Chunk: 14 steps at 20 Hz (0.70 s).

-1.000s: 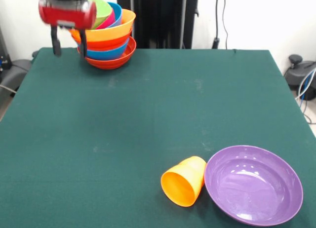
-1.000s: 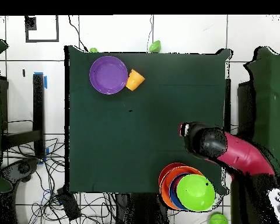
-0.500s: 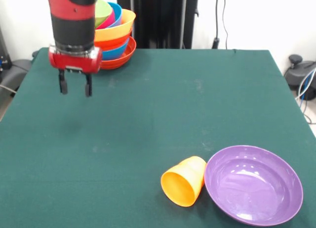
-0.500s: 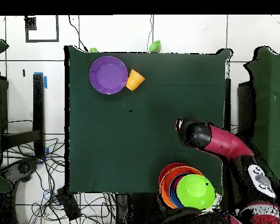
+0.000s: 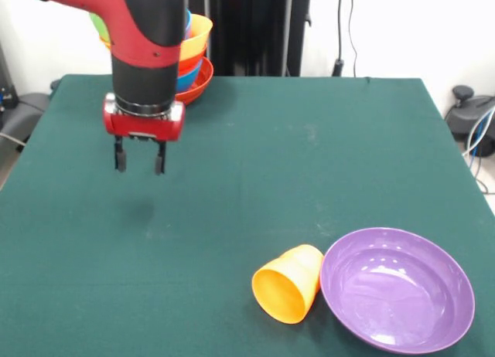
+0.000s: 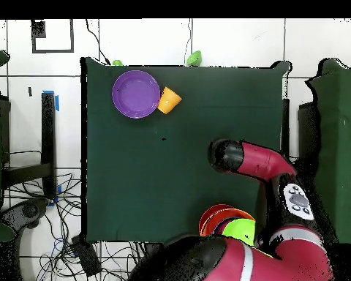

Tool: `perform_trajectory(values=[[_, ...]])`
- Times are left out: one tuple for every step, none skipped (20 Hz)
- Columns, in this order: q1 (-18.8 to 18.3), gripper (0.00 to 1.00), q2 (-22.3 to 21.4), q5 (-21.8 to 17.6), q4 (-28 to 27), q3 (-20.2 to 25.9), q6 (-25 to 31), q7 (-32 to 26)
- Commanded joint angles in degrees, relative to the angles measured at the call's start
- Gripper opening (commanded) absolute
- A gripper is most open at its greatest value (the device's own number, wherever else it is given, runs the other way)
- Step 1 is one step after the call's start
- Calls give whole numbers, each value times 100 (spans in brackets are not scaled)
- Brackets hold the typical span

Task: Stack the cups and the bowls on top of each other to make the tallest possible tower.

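**Ana:** Front view first. The gripper (image 5: 139, 164) hangs above the green table (image 5: 325, 141) with its two fingers apart and nothing between them. So it is open and empty.

**Ben:** Where are the things it needs?

**Ana:** The tower (image 5: 192, 59) of bowls stands at the far corner, partly hidden behind the arm. The orange cup (image 5: 288, 283) lies on its side at the near edge, mouth toward us. It is just beside the purple bowl (image 5: 397, 287), maybe touching it, but I can't be sure from here.

**Ben:** The overhead view shows the same pair in one corner, purple bowl (image 6: 135, 94) and cup (image 6: 168, 99), well apart from the gripper (image 6: 219, 155).

**Ana:** I think the next job is to fetch one of those two. The bowl is wide, so it may suit the pile better before the little cup.

**Ben:** How should it grab well?

**Ana:** Come down straight over the bowl's rim on the side away from the cup, one finger inside and one outside. Then squeeze gently. If it bumps the cup, the cup could roll away, since it is lying down.
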Motion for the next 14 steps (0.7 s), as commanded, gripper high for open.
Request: perform_trajectory(values=[[311,100,484,294,-1121,225,690,816],[374,100,500,293,-1222,164,821,809],[463,100,524,270,-1387,73,1027,780],[547,100,550,240,-1579,-26,1260,740],[606,100,559,244,-1754,-87,1566,694],[672,100,604,176,-1995,-121,1878,534],[717,100,641,90,-2215,-121,2079,345],[775,100,666,91,-2352,-170,2226,375],[829,100,686,128,-2428,-228,2394,492],[883,100,706,166,-2503,-286,2562,609],[912,100,708,201,-2520,-329,2678,721],[945,100,677,185,-2454,-388,2623,810],[989,100,633,160,-2344,-461,2498,917],[1024,100,595,150,-2240,-520,2424,1007]])
